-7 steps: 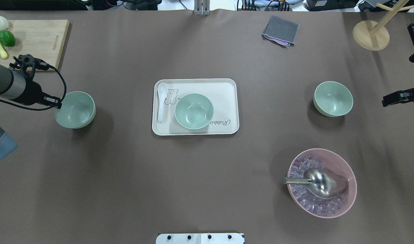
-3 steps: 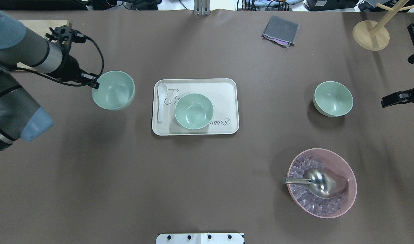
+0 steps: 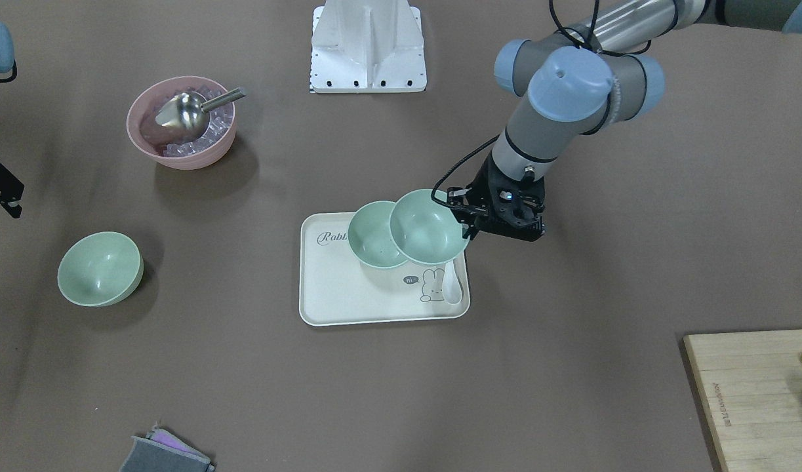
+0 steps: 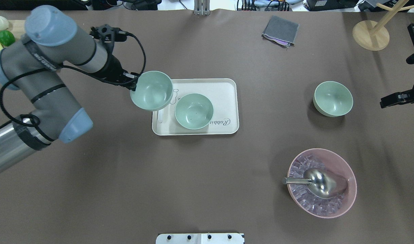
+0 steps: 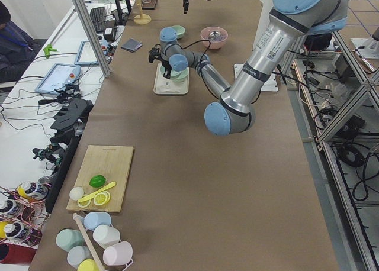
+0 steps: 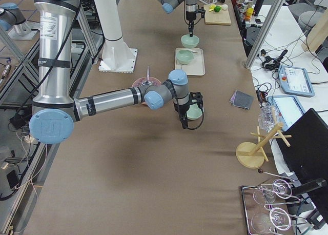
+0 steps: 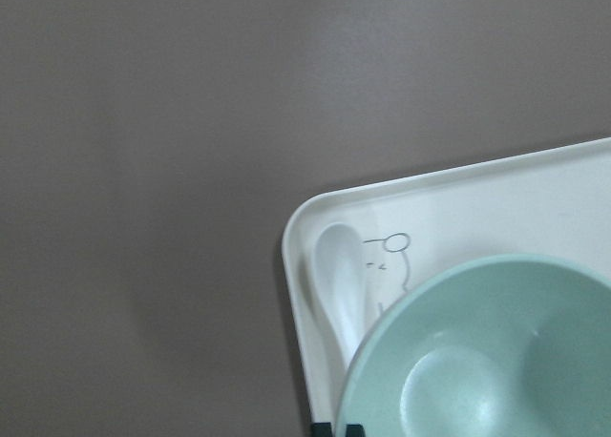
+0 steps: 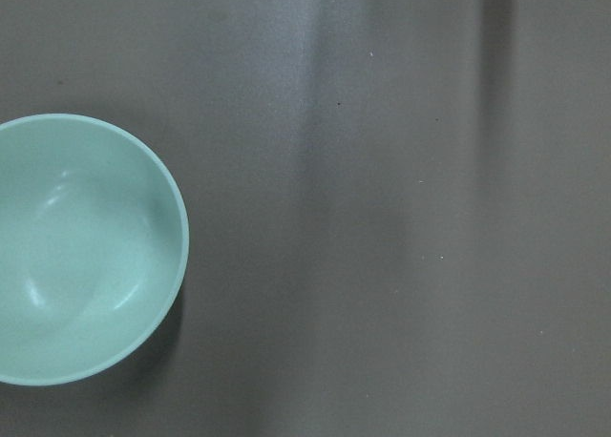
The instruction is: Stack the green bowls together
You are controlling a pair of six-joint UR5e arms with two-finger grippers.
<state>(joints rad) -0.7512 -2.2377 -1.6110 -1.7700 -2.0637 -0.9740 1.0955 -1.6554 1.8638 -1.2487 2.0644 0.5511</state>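
Observation:
My left gripper is shut on the rim of a pale green bowl and holds it in the air over the left end of the white tray. The bowl also shows in the front view and the left wrist view. A second green bowl sits on the tray, just right of the held one. A third green bowl stands on the table at the right and shows in the right wrist view. My right gripper hovers right of it, apart; I cannot tell its jaws.
A white spoon lies on the tray under the held bowl. A pink bowl with ice and a metal scoop stands front right. A grey cloth, a wooden stand and a cutting board lie at the far edges.
My left arm has carried the green bowl to the right, from the table's left side to above the tray's left end. The right arm has barely moved.

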